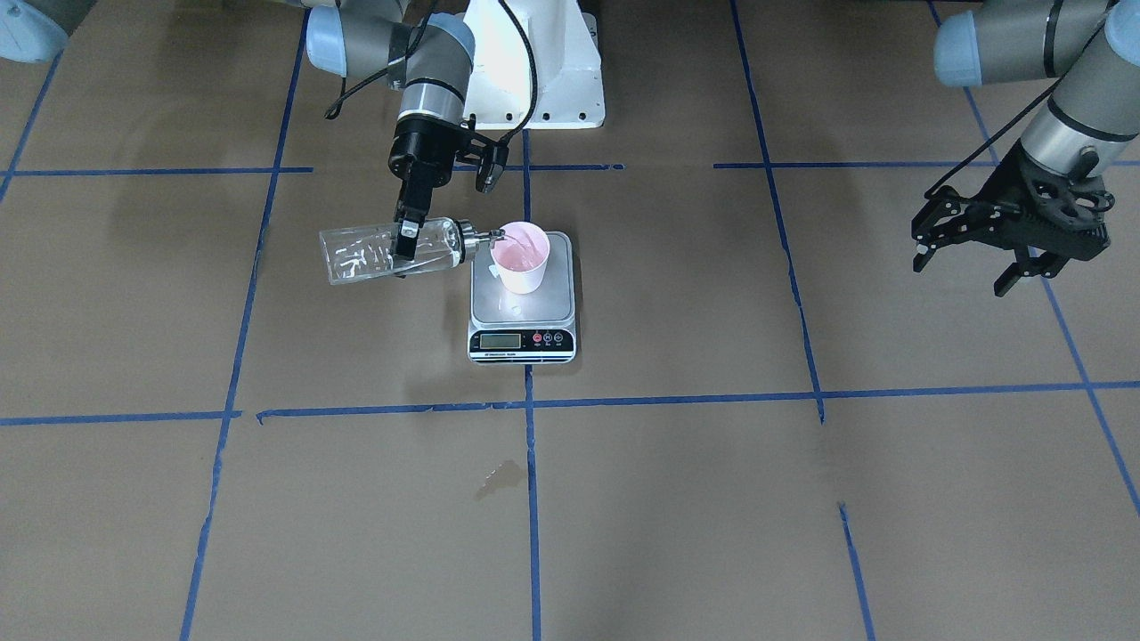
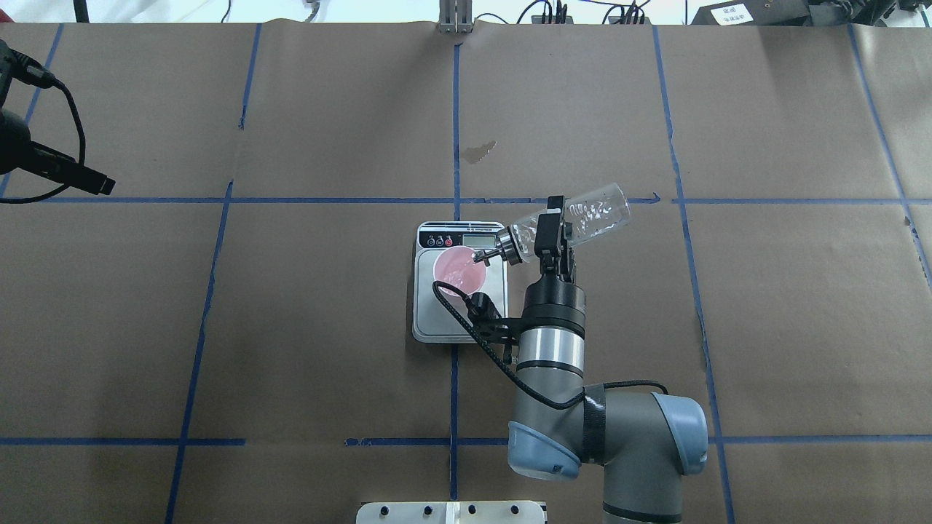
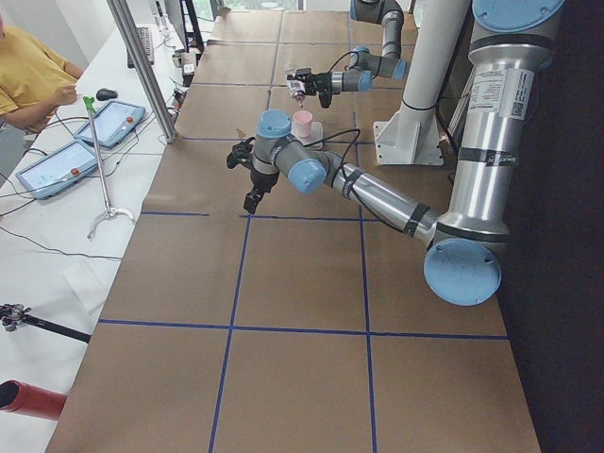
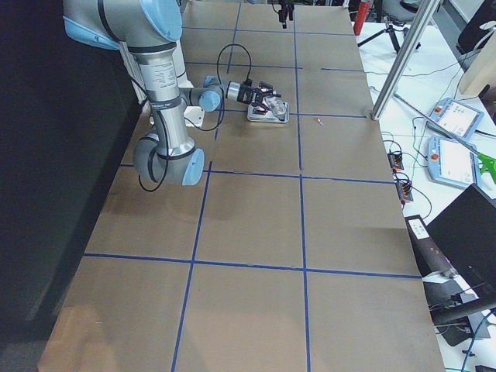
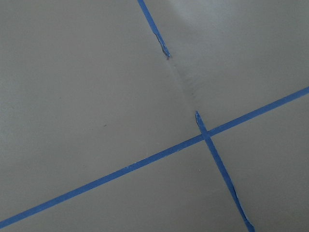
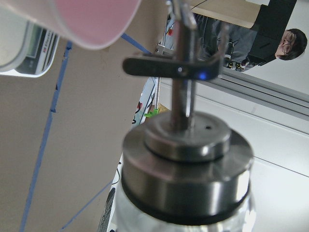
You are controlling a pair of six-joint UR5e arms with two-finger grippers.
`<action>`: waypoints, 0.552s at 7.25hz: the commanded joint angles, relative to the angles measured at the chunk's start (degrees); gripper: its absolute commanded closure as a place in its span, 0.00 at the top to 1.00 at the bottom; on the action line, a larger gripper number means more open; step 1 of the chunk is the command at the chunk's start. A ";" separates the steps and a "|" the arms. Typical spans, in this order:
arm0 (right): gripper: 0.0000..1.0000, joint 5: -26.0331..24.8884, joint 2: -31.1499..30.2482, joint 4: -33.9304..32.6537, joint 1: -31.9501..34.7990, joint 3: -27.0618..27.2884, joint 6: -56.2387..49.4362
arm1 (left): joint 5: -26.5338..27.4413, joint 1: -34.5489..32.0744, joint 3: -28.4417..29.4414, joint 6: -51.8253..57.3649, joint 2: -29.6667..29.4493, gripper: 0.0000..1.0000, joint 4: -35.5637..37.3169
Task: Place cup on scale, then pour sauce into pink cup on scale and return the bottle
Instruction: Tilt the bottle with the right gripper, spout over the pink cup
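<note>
The pink cup (image 1: 521,258) stands upright on the steel scale (image 1: 522,312), toward the platform's back. My right gripper (image 1: 408,233) is shut on the clear glass bottle (image 1: 374,254), which is tipped almost level. Its metal spout (image 2: 484,255) reaches over the cup's rim (image 2: 459,271). Clear sauce lies in the cup, and the bottle's body (image 2: 590,215) shows mostly droplets. The right wrist view looks along the spout (image 6: 186,96) to the cup (image 6: 91,21). My left gripper (image 1: 960,276) hangs open and empty, far off to the side above the paper.
Brown paper with blue tape lines (image 5: 203,137) covers the table. A small wet stain (image 1: 499,478) lies in front of the scale. The white robot base (image 1: 534,62) stands behind it. A person in yellow (image 3: 28,75) sits beside tablets past the table's edge.
</note>
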 commanded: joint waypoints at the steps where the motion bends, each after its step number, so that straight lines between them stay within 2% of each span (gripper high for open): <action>1: 0.00 -0.38 -0.09 0.05 0.10 0.13 -1.48 | -0.10 0.00 0.00 -0.12 0.00 1.00 0.00; 4: 0.00 -0.38 -0.62 0.66 0.11 0.83 0.43 | -0.10 0.00 -0.17 -0.21 -0.09 1.00 0.00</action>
